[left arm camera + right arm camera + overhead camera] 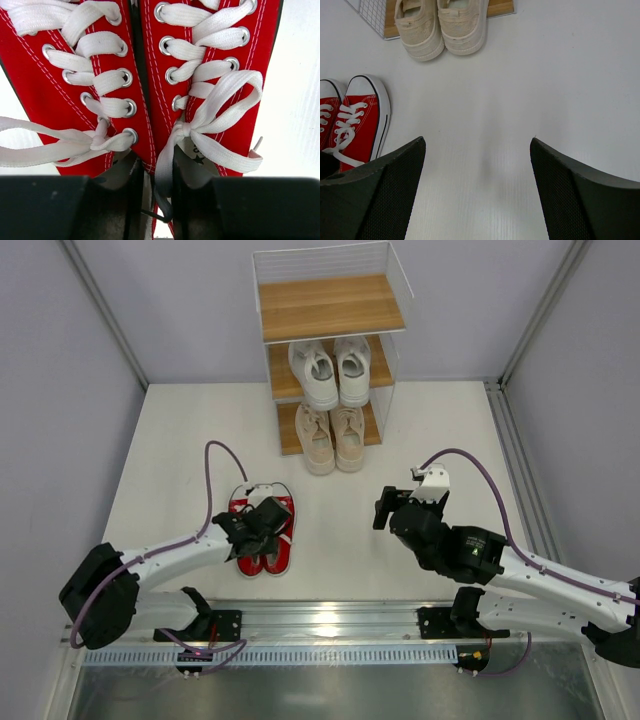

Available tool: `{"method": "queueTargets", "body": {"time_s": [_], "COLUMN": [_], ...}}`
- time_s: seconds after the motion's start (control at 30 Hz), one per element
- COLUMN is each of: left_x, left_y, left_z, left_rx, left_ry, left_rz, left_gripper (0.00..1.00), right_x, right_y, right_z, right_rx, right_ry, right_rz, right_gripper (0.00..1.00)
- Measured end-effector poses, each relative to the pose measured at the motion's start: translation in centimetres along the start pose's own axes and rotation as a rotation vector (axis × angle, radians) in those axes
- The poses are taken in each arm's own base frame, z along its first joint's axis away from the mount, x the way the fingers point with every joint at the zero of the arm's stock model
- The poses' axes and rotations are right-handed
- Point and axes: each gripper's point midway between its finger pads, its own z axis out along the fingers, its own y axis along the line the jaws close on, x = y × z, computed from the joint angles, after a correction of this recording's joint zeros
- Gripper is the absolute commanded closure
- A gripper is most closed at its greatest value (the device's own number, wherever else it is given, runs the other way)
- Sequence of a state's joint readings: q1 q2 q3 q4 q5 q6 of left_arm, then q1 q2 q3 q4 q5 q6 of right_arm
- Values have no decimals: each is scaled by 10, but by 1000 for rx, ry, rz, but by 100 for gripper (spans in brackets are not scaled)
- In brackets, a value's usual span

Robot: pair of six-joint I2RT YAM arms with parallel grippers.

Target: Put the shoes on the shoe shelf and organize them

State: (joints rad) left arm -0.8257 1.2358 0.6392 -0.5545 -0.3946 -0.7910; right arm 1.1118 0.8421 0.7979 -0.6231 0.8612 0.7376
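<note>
From above, the left gripper sits on top of the red sneakers, its fingers down in the pair's openings, heels on the near side and toe caps on the far side. The right gripper hangs well to the right of that pair. Far ahead of both grippers the shoe shelf holds the white sneakers on its middle board and the beige sneakers on its lowest.

In the left wrist view, the fingers are drawn close, pinching the touching inner walls of the red sneakers. The bows and laces run ahead of the tips.

In the right wrist view, the fingers are spread wide over the bare white table. The red sneakers lie just beyond the left finger, and the beige sneakers are far ahead.
</note>
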Motion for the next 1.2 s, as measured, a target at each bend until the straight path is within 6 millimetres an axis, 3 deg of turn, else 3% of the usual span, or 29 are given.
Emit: {"method": "queueTargets", "body": {"time_s": [0.03,0.07,0.17,0.23,0.3,0.33,0.37,0.63,0.87,0.97,1.1,1.2], "left_x": [0,0,1,0,0,1,1,4,0,-15,-52,-75], "left_y": [0,0,-5,-8,-9,-8,-7,-23,-62,-87,-119,-135], "left_z": [0,1,3,4,5,5,5,-11,-63,-97,-138,-151], "left_rx": [-4,-4,8,17,19,17,15,99,247,324,415,431], "left_ry": [0,0,1,-3,-4,-3,-6,-23,-69,-114,-199,-257], "left_rz": [8,14,15,15,13,15,17,23,90,117,110,106], "left_gripper": [71,51,41,46,68,90,99,100,100,100,100,100], "right_x": [0,0,0,0,1,1,0,-3,-6,-4,0,1], "right_y": [0,0,0,-1,-1,-2,-2,-10,-20,-26,-34,-41], "right_z": [0,0,0,0,0,-1,-1,-6,-10,-12,-15,-18], "right_rx": [0,1,1,2,3,3,4,7,29,46,61,69], "right_ry": [0,0,1,1,2,3,2,-7,-20,-14,-6,-5], "right_rz": [0,-1,-2,-3,-4,-5,-5,5,21,21,33,48], "right_gripper": [15,15,15,15,15,15,15,15,15,15,15,15]}}
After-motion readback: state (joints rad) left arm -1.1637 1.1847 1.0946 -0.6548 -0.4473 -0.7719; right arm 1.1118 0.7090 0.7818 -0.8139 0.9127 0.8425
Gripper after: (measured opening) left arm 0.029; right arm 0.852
